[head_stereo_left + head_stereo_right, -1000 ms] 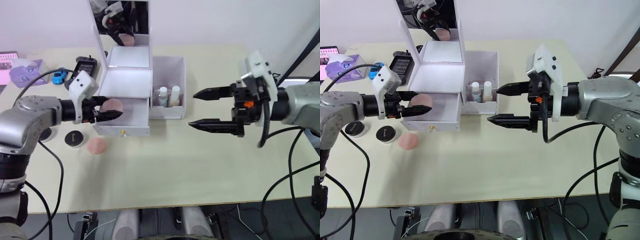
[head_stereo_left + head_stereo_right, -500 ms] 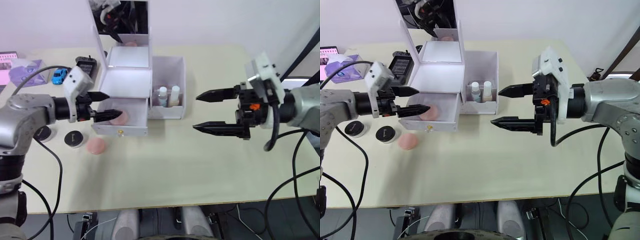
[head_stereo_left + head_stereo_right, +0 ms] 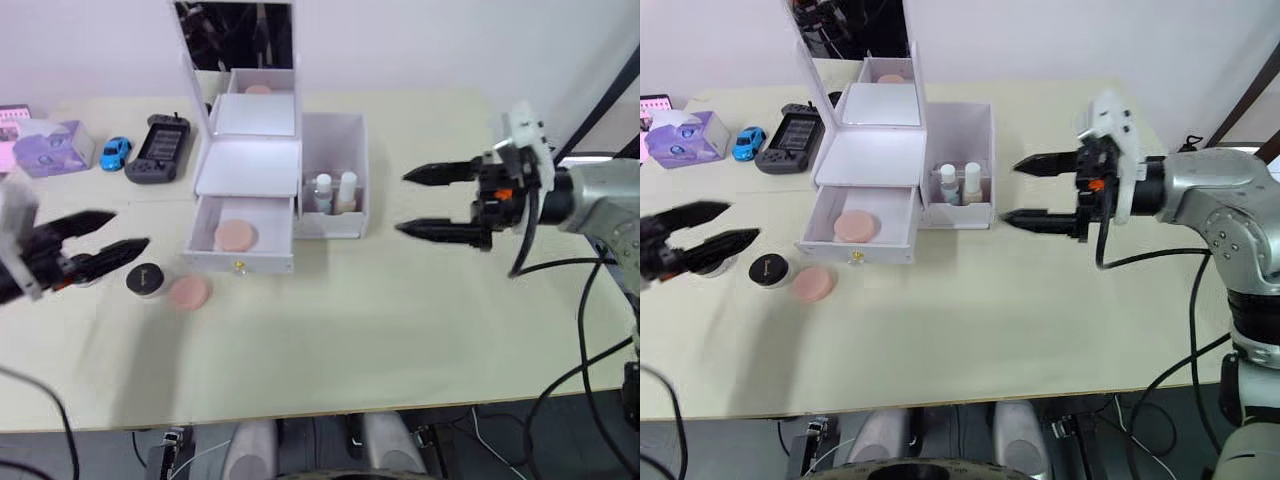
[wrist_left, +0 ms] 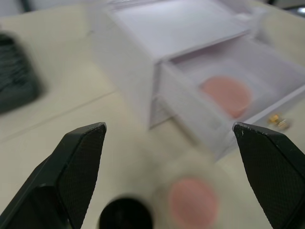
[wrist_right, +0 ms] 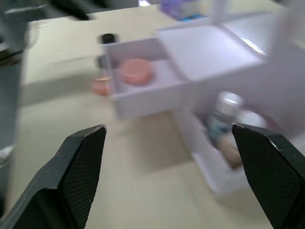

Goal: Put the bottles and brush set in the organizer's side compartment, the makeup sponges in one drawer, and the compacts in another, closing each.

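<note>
Makeup sponges: one [image 3: 235,235] lying in open lower drawer [image 3: 243,240] of organizer [image 3: 262,170], one [image 3: 188,292] on table beside compact [image 3: 146,279]. Left gripper [image 3: 100,240] spread, empty; right gripper [image 3: 433,203] spread, empty.

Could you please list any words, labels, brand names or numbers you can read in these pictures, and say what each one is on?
None can be read.
Compact: a pale mark on its black lid, too small to read.
Purple tissue box: printed pattern, too small to read.
Pink card at the table's far left: print too small to read.
Bottles: no legible label.
</note>
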Controlling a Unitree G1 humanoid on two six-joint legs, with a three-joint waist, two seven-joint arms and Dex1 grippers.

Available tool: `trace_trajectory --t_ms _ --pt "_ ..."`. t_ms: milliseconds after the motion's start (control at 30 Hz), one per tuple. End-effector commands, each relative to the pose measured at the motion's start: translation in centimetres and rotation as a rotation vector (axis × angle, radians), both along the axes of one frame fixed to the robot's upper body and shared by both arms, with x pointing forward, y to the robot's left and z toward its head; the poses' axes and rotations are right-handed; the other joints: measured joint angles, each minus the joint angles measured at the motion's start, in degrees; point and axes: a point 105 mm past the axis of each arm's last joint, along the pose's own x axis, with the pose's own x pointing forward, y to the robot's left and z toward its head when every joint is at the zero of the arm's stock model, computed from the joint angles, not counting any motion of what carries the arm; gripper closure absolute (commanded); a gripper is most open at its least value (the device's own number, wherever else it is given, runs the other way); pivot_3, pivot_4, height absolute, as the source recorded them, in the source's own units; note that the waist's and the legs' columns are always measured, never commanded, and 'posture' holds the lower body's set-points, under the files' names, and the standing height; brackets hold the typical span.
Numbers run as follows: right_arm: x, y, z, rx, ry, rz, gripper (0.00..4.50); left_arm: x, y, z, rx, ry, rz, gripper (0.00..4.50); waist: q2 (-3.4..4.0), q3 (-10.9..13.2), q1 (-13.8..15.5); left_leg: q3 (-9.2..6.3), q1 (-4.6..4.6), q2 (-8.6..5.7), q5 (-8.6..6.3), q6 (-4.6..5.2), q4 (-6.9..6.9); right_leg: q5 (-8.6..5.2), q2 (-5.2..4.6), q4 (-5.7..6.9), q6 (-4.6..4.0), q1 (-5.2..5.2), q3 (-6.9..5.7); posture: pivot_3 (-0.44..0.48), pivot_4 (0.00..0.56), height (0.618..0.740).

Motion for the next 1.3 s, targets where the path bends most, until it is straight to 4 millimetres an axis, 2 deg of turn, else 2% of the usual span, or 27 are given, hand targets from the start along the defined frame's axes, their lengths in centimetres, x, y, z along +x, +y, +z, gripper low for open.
trace_trajectory --t_ms 33,133,200,300,400,567,667,733,867,933,1100,1200,1300 --pt "1.0 -3.4 -0.4 0.003 -0.076 -0.1 0.0 -1.4 3.7 0.8 0.097 -0.075 0.131 0.03 0.0 0.0 0.4 0.0 0.0 -0.01 0.0 0.0 0.0 0.0 -0.02 0.0 -0.01 0.01 0.0 0.0 0.15 0.74" --pt "1.4 -7.5 -2.7 -0.001 -0.046 -0.234 0.0 -3.1 7.6 -0.7 0.104 -0.039 0.27 0.03 0.03 0.0 0.6 0.11 0.0 -0.02 0.0 0.0 0.04 -0.01 -0.09 0.0 -0.01 0.0 0.01 0.0 0.15 0.74" --pt "1.2 -8.9 -3.8 -0.019 -0.03 -0.28 0.0 -3.8 9.0 -1.3 0.103 -0.027 0.316 0.03 0.02 0.0 0.4 0.22 0.04 0.0 0.0 0.0 0.01 -0.01 -0.1 0.0 -0.01 0.0 0.04 0.0 0.15 0.74" --pt "0.6 -10.5 -5.0 -0.02 -0.003 -0.325 0.0 -4.3 10.0 -1.8 0.112 -0.019 0.34 0.03 0.02 0.0 -0.1 0.32 0.1 0.02 0.0 0.0 -0.02 -0.01 -0.11 0.03 0.0 -0.01 0.09 0.0 0.15 0.74" --pt "0.4 -10.4 -4.8 -0.012 -0.004 -0.329 0.0 -4.0 9.9 -2.0 0.103 -0.025 0.331 0.03 0.05 0.0 -0.3 0.43 0.21 0.03 0.0 0.0 -0.02 0.0 -0.11 0.09 0.0 -0.01 0.16 0.0 0.15 0.74" --pt "0.5 -8.0 -3.9 -0.03 0.006 -0.272 0.0 -3.1 8.4 -2.0 0.097 -0.04 0.275 0.03 0.05 0.0 -0.4 0.69 0.55 0.18 -0.01 -0.01 -0.05 -0.07 -0.13 0.12 0.12 0.09 0.22 0.0 0.15 0.74" --pt "0.4 -5.7 -3.5 -0.06 0.033 -0.198 0.0 -2.8 5.9 -1.8 0.068 -0.049 0.188 0.03 0.06 0.0 -0.5 0.79 0.59 0.22 -0.01 -0.02 -0.06 -0.06 -0.14 0.11 0.1 0.08 0.26 0.0 0.15 0.74" --pt "0.0 -3.7 -2.9 -0.073 0.064 -0.125 0.0 -3.1 4.1 -1.9 0.048 -0.038 0.124 0.03 0.06 0.0 -0.4 0.82 0.59 0.23 -0.02 -0.03 -0.09 -0.04 -0.16 0.1 0.07 0.06 0.28 0.0 0.15 0.74" --pt "-2.0 1.0 -1.1 -0.113 0.081 0.081 0.0 -4.9 0.3 -3.7 0.044 0.062 -0.005 0.03 0.06 0.0 -0.5 0.94 0.59 0.22 -0.08 0.04 -0.28 0.07 -0.17 0.05 -0.11 -0.03 0.36 0.0 0.15 0.74" --pt "-2.6 2.4 -0.6 -0.13 0.082 0.141 0.0 -5.6 -1.1 -4.5 0.04 0.105 -0.042 0.03 0.03 0.0 -0.3 0.94 0.6 0.22 -0.09 0.06 -0.42 0.04 -0.16 0.03 -0.07 -0.09 0.36 0.0 0.15 0.74" --pt "-3.4 4.2 0.1 -0.166 0.066 0.228 0.0 -6.6 -3.8 -7.0 0.054 0.202 -0.074 0.03 -0.05 0.0 0.1 0.9 0.65 0.19 -0.09 0.06 -0.5 -0.04 -0.16 -0.05 0.02 -0.04 0.34 0.0 0.15 0.74" --pt "-3.6 5.0 0.4 -0.172 0.057 0.248 0.0 -6.0 -4.1 -8.2 0.088 0.21 0.006 0.03 -0.05 0.0 0.0 0.92 0.64 0.16 -0.09 0.06 -0.38 -0.13 -0.21 -0.08 0.17 0.0 0.36 0.0 0.15 0.74" --pt "-4.0 5.9 0.8 -0.173 0.044 0.277 0.0 -5.2 -5.6 -9.3 0.085 0.209 0.04 0.03 -0.06 0.0 -0.1 0.92 0.63 0.16 -0.09 0.06 -0.3 -0.12 -0.18 -0.04 0.16 0.01 0.37 0.0 0.15 0.74"
